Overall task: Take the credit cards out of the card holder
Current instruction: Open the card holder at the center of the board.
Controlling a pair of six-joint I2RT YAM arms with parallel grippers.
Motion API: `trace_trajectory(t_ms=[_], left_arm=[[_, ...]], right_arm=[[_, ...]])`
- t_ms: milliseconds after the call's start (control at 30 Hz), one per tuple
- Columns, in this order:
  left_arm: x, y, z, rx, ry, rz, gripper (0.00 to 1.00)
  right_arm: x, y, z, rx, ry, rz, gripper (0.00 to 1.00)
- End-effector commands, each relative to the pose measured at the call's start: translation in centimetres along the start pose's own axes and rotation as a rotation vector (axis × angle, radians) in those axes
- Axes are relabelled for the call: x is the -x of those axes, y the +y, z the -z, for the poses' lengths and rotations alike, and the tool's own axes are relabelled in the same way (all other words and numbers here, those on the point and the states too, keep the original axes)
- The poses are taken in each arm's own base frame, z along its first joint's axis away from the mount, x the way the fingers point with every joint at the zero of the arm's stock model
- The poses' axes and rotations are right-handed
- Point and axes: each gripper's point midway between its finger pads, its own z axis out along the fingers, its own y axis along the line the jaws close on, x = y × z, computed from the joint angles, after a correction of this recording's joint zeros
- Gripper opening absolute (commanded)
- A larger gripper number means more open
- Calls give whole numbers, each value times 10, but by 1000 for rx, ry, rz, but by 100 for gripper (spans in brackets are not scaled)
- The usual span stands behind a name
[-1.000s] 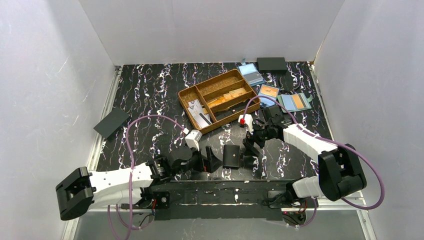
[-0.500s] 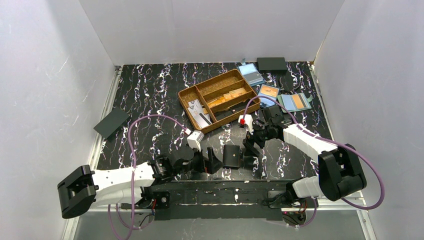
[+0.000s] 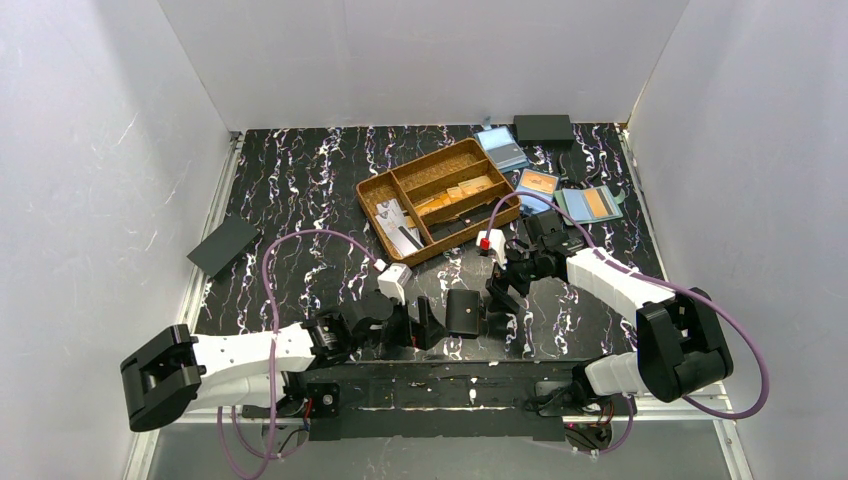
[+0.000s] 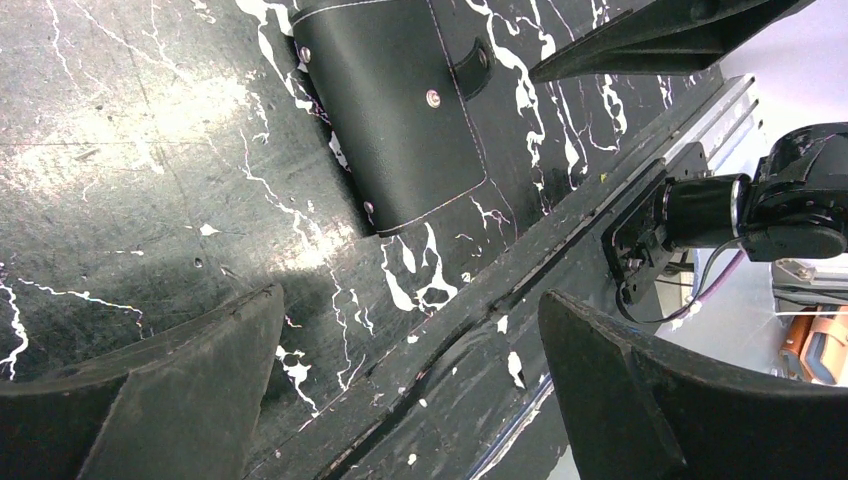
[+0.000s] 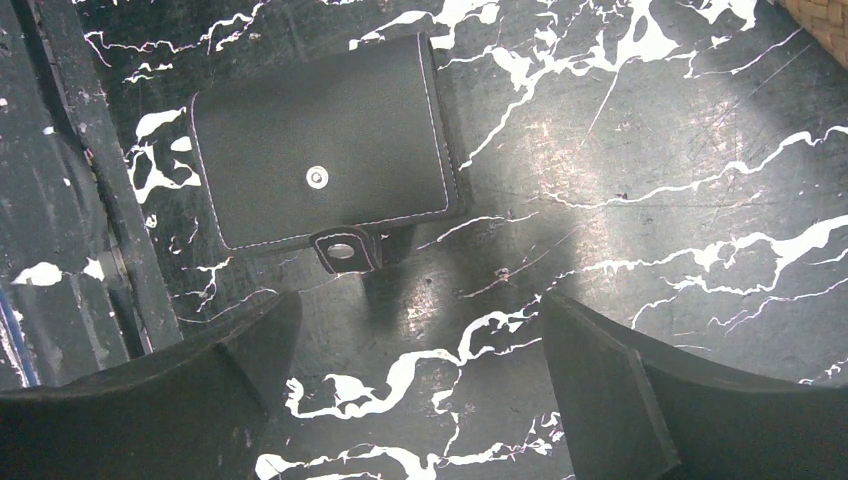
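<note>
The card holder (image 3: 462, 312), a small black bifold wallet, lies folded shut on the table near the front edge. Its snap tab hangs loose, unfastened, in the right wrist view (image 5: 322, 196). It also shows in the left wrist view (image 4: 395, 110). No credit cards show; they are hidden inside. My left gripper (image 3: 427, 322) is open and empty just left of the holder, low over the table. My right gripper (image 3: 498, 303) is open and empty just right of it. Neither touches the holder.
A brown divided tray (image 3: 437, 200) with orange-tan cards and pale papers stands behind. Blue holders with orange cards (image 3: 538, 184) and a grey-green holder (image 3: 592, 204) lie at back right. Black boxes sit at far back (image 3: 543, 128) and left (image 3: 224, 246). The black front rail (image 3: 450, 375) runs close by.
My left gripper has come down slightly beside the card holder. The right arm and the holder have not moved.
</note>
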Motion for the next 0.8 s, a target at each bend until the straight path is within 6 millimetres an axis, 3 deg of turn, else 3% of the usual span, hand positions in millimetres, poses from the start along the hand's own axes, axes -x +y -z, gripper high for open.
trace_trajectory(t_ms=[0,767], left_arm=[[8,-12,-1,-19,-9,-27,98],[-5,2,-12,37,40,-66,98]], right_arm=[[20,-4,7,0,-47,38,98],[18,-3,6,12,-38,35,98]])
